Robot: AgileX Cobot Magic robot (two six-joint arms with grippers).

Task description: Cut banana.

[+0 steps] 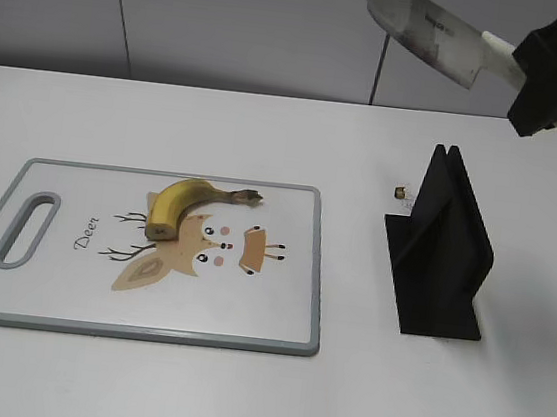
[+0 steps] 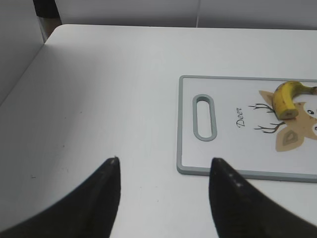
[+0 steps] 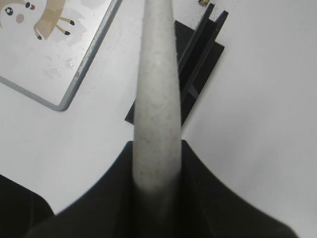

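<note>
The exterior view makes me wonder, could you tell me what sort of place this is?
Probably a lab bench staged as a kitchen: a bare white table against plain grey wall panels, with a deer-print cutting board and a black knife stand.

Below your right claw (image 1: 536,67) stands the black knife stand (image 1: 440,252), blocking a straight descent. To its left the worktop (image 1: 357,399) is bare until the cutting board (image 1: 283,345). Ahead of your left claw (image 2: 163,168) nothing stands.

black knife stand (image 1: 442,249), small brown cube (image 1: 399,192)
</note>
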